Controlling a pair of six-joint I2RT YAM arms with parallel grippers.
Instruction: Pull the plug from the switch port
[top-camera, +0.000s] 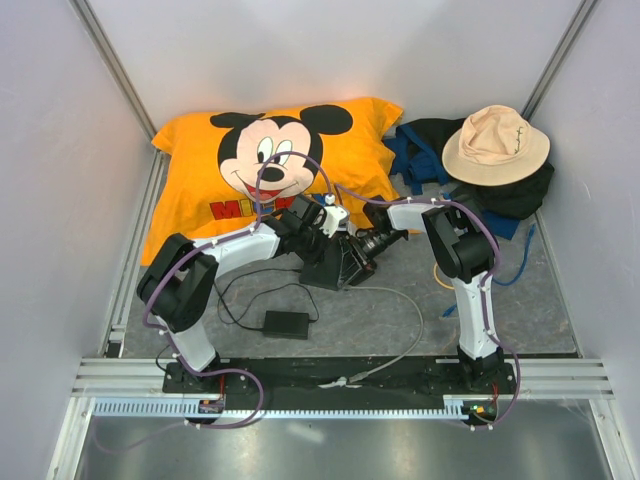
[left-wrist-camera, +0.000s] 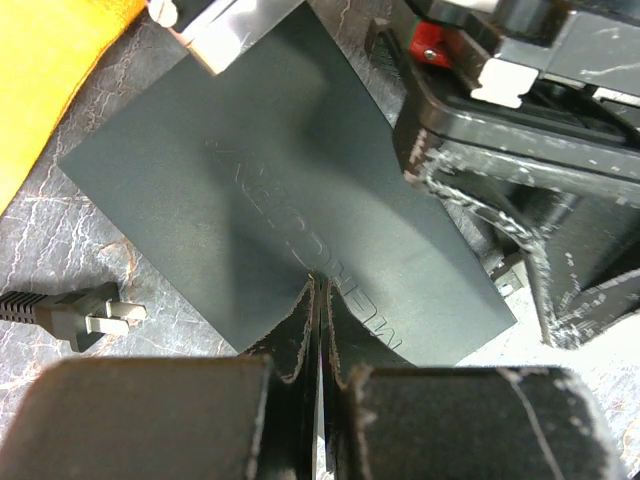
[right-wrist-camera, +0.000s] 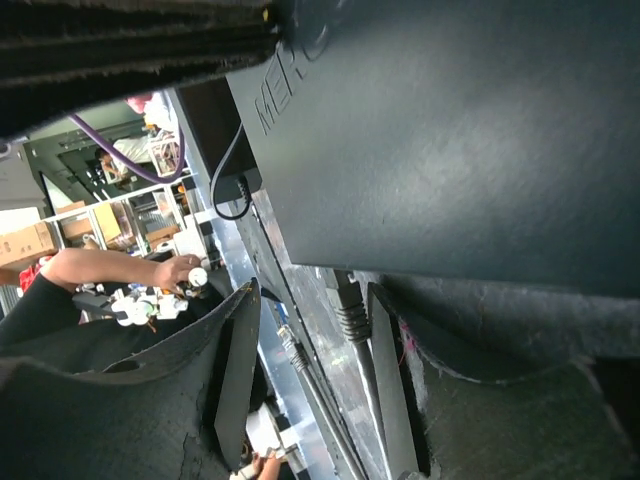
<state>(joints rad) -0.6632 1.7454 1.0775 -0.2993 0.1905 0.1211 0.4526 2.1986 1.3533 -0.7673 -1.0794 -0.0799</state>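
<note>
The switch (top-camera: 335, 265) is a flat black box in the middle of the table; it also shows in the left wrist view (left-wrist-camera: 280, 200) and the right wrist view (right-wrist-camera: 450, 130). My left gripper (left-wrist-camera: 318, 290) is shut, with its tips resting on the switch's top face. A grey plug (right-wrist-camera: 350, 315) with a ribbed sleeve sits in the switch's edge. Its grey cable (top-camera: 405, 345) runs toward the near rail. My right gripper (right-wrist-camera: 310, 370) is open, with its fingers on either side of the plug and one finger (right-wrist-camera: 390, 380) close beside it. In the top view the right gripper (top-camera: 370, 243) is at the switch's right side.
A black power brick (top-camera: 285, 323) with a thin cord lies near the left arm. Its two-pin plug (left-wrist-camera: 85, 315) lies left of the switch. An orange Mickey pillow (top-camera: 270, 160) is at the back, with a beige hat (top-camera: 495, 145) on dark clothes at the back right.
</note>
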